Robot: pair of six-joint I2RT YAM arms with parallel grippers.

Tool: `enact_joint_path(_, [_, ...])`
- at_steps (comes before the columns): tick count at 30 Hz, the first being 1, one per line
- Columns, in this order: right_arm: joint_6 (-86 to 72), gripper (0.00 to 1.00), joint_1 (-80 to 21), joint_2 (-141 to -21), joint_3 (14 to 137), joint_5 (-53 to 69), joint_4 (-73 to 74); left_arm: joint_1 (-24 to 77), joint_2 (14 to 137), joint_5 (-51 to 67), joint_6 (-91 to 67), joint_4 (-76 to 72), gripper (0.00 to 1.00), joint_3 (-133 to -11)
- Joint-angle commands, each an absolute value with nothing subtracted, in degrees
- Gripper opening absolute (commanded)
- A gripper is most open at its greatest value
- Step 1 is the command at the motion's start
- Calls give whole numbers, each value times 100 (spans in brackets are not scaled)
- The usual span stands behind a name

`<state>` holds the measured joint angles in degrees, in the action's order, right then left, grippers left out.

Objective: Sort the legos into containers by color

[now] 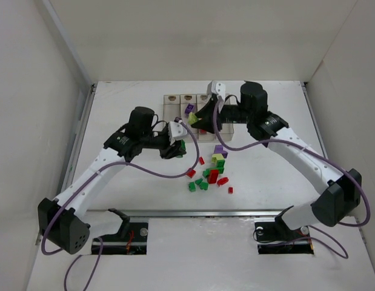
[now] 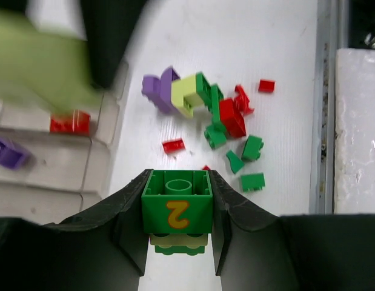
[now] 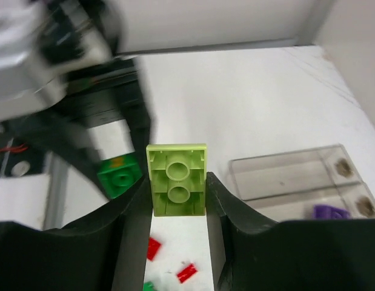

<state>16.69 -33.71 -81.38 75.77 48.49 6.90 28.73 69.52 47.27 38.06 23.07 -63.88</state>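
Observation:
My left gripper [image 2: 177, 212] is shut on a green brick marked with a yellow 2 [image 2: 177, 203], which has a pale and a green piece stuck beneath it. From above, this gripper [image 1: 178, 145] hovers left of the loose legos [image 1: 212, 173]. My right gripper [image 3: 176, 200] is shut on a pale yellow-green brick [image 3: 176, 180], underside facing the camera. In the top view the right gripper [image 1: 195, 117] hangs over the containers [image 1: 172, 106]. One bin holds a purple brick [image 1: 189, 109] and another holds a red brick [image 2: 70, 123].
The loose pile [image 2: 217, 115] mixes red, green, purple and pale pieces near the table's middle, with a red piece [image 1: 230, 190] strayed to the right. White walls enclose the table on three sides. The two grippers are close together near the bins.

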Motion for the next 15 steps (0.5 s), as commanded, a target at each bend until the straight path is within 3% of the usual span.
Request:
enact_joint_path(1, [682, 0, -3085, -8331, 7945, 4281, -138, 2821, 6470, 4046, 3499, 2180, 0, -5847])
enact_joint_path(5, [-262, 0, -3347, -8998, 8234, 2564, -852, 2821, 5934, 3289, 3024, 1593, 0, -5241])
enact_joint_path(12, [-1336, 0, -3419, -11292, 9781, 1731, -853, 2769, 5221, 1550, 2496, 1055, 0, -4597])
enact_joint_path(15, [-1476, 0, -3419, -12004, 10326, 1661, -853, 2769, 5089, 1337, 2496, 1055, 0, -4457])
